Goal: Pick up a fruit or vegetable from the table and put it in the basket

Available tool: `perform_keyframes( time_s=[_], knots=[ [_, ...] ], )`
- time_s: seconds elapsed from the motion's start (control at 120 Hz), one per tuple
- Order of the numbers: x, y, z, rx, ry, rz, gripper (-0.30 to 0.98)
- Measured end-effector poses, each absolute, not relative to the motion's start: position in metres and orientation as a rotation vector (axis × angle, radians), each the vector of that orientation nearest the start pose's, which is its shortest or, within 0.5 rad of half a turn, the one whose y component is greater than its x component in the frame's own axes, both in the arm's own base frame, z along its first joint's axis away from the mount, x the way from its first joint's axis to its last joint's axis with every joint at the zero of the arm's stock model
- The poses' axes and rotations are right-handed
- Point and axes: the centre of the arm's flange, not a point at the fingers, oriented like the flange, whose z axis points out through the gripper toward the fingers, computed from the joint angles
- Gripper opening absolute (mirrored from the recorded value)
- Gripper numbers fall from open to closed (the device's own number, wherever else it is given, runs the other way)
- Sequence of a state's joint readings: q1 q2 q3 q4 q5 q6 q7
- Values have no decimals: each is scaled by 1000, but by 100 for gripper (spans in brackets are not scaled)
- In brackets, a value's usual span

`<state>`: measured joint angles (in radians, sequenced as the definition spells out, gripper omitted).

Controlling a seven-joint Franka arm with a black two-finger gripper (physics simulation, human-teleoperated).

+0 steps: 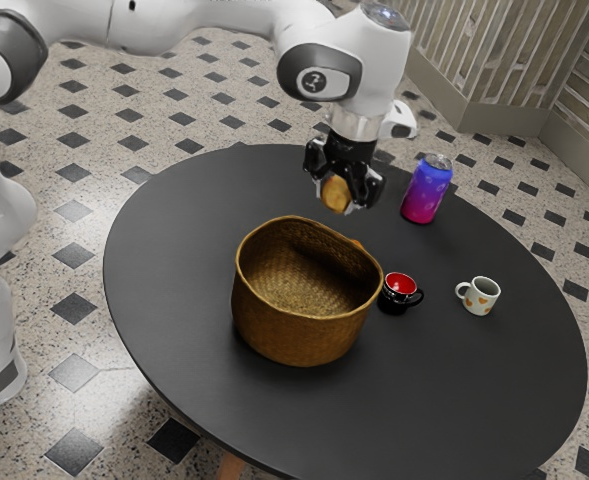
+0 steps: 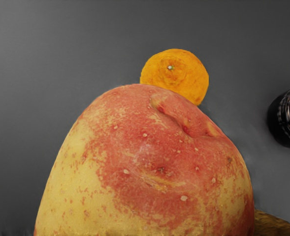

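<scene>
Pale speckled floor point(image 1: 84, 235) with dark diamond insets, continuing past the gripper point(image 1: 337, 201) to a pale-slatted wall point(image 1: 474, 60) at the exterior view's upper right. Below the gripper: round, matte black table point(image 1: 174, 250). Gripper state: clamped on a potato point(image 1: 336, 193), with fingers point(image 1: 371, 188) against two opposite sides. Potato position: in the gripper, raised above the table and outside the basket point(image 1: 304, 338). Surface in the wrist view: red and yellow, with small pale spots and shallow eyes.

Lower than the gripper, toward the exterior view's lower left: woven brown basket, upright, with open top. Below the held potato: an orange point(image 2: 175, 73), on the table, partly hidden by the potato in the wrist view and by the basket rim in the exterior view. From the gripper toward the exterior view's right: blue-to-pink can point(image 1: 427, 190), upright. Lower, just beside the basket: black mug point(image 1: 394, 301) with red interior. Farther from the gripper, toward the exterior view's right: white mug point(image 1: 481, 297) with orange hearts.
</scene>
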<state>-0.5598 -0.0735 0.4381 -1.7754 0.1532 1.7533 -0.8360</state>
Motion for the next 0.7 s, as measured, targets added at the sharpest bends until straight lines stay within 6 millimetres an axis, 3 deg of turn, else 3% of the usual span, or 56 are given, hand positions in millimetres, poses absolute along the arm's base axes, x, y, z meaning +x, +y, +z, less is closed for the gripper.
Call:
perform_keyframes(
  time_s=[0.092, 0.242, 0.458, 0.592, 0.7],
  knots=[
    [538, -36, 569, -2849, -1058, -85, 33],
    [535, -40, 568, -2832, -1050, -68, 34],
    [528, -39, 584, -2825, -1038, -117, 33],
    [514, -57, 608, -2887, -992, -164, 34],
    [509, -66, 610, -2930, -984, -134, 34]
  ],
)
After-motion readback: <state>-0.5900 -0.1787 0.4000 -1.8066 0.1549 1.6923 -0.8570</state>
